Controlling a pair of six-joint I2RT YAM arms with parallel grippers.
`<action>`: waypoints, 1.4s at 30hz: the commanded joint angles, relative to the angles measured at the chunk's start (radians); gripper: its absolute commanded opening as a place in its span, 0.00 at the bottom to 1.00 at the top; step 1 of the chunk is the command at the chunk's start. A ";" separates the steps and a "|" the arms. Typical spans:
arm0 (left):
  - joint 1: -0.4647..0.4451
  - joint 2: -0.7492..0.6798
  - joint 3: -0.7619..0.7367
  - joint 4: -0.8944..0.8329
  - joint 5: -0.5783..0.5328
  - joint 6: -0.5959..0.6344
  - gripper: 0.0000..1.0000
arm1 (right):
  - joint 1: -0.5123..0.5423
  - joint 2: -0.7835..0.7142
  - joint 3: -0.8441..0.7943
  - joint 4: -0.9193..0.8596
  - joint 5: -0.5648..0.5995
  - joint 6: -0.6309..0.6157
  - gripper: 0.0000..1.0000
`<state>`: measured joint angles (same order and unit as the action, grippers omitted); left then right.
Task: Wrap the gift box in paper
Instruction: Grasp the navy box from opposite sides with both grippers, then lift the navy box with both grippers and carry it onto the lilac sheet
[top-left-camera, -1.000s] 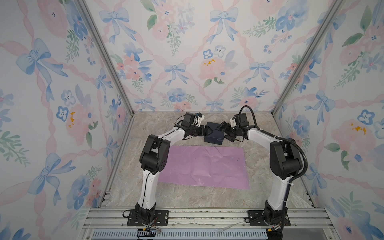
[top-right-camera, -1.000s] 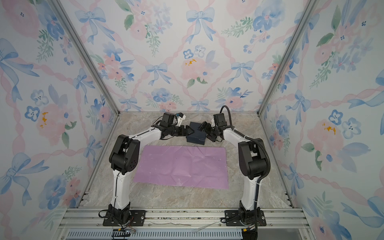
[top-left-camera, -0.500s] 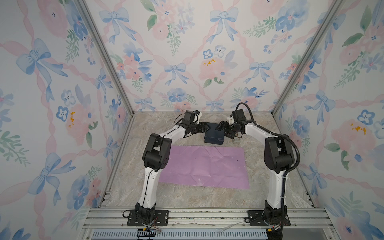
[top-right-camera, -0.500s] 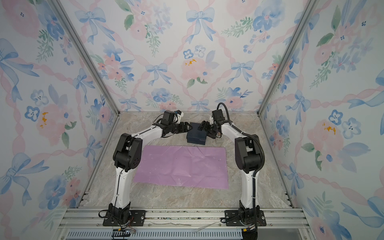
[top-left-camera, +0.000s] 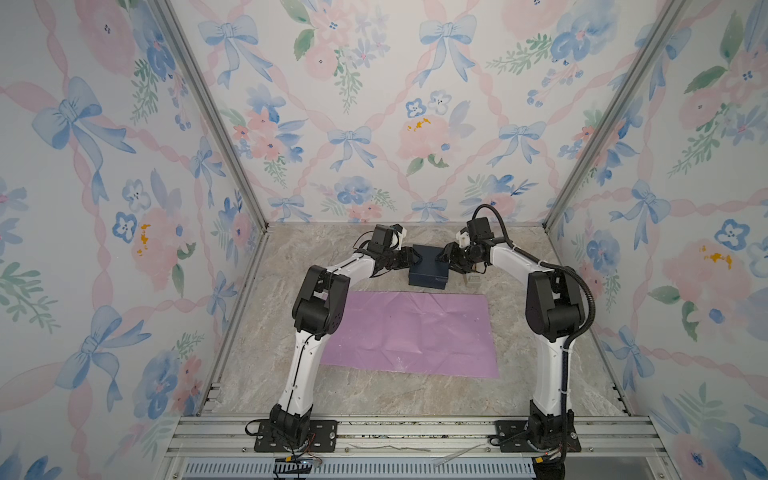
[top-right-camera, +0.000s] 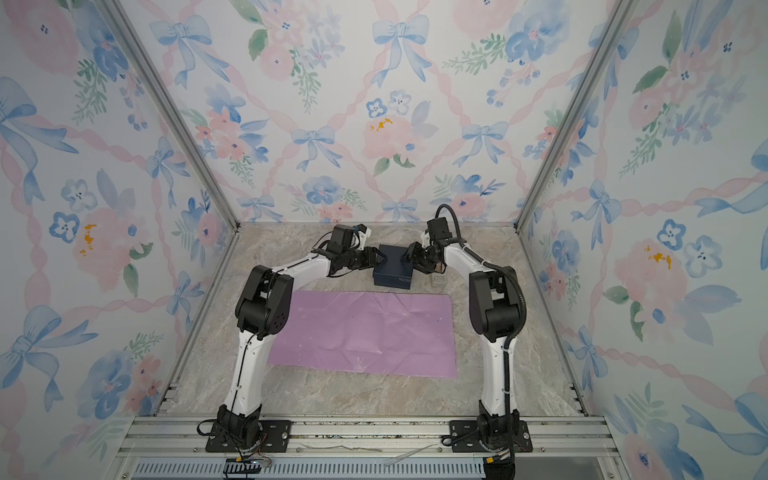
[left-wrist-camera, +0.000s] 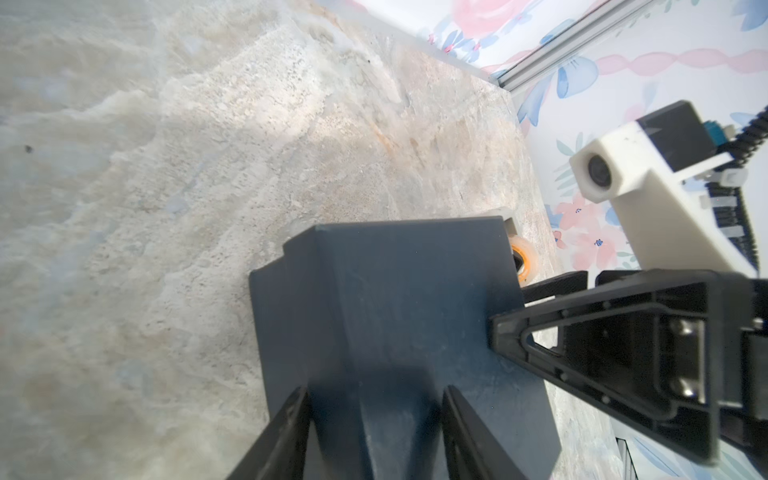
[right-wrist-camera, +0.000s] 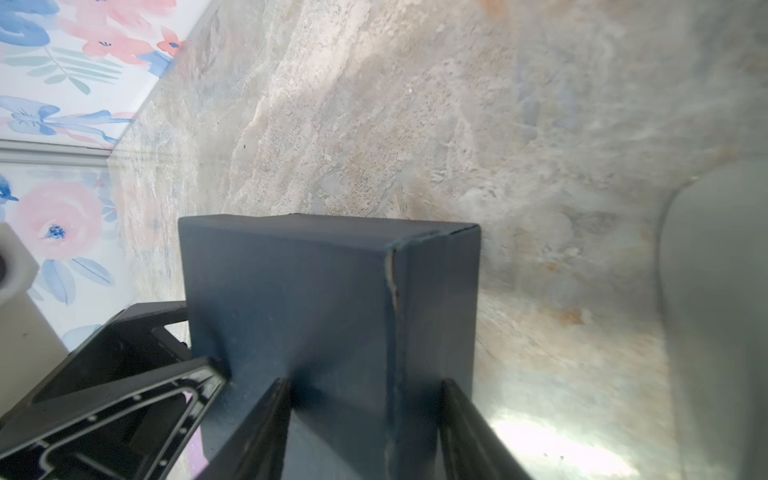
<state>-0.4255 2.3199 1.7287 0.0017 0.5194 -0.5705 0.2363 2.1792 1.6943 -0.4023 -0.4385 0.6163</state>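
The gift box (top-left-camera: 429, 270) (top-right-camera: 394, 270), dark navy with a fitted lid, stands on the marble floor just behind the far edge of the paper (top-left-camera: 409, 332) (top-right-camera: 365, 332). The paper is a lilac sheet lying flat and creased. My left gripper (top-left-camera: 415, 259) (left-wrist-camera: 376, 392) holds the box's upper left side, its fingers straddling an edge of the box (left-wrist-camera: 395, 311). From the opposite side my right gripper (top-left-camera: 441, 255) (right-wrist-camera: 365, 384) has its fingers against the box (right-wrist-camera: 311, 299) on either side of a worn corner.
A small beige tape dispenser (top-left-camera: 472, 279) (top-right-camera: 437, 280) with an orange-cored roll (left-wrist-camera: 521, 257) sits just right of the box, under my right wrist. Flowered walls enclose the floor on three sides. An aluminium rail (top-left-camera: 415, 432) carries both arm bases in front.
Both grippers moved in from the box's sides and their jaws narrowed onto it. The box and the paper have stayed where they were.
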 joint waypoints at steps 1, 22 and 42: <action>-0.037 0.043 -0.019 -0.055 -0.020 0.004 0.51 | 0.013 0.041 -0.039 0.031 0.008 0.025 0.53; -0.060 -0.128 -0.003 -0.035 -0.041 -0.019 0.45 | 0.047 -0.131 -0.096 0.175 0.009 0.149 0.41; -0.074 -0.390 -0.247 -0.004 -0.088 -0.047 0.46 | 0.120 -0.364 -0.240 0.125 0.077 0.160 0.40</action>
<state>-0.4583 1.9949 1.5288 -0.0467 0.3859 -0.6083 0.3023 1.8706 1.4918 -0.2787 -0.3321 0.7712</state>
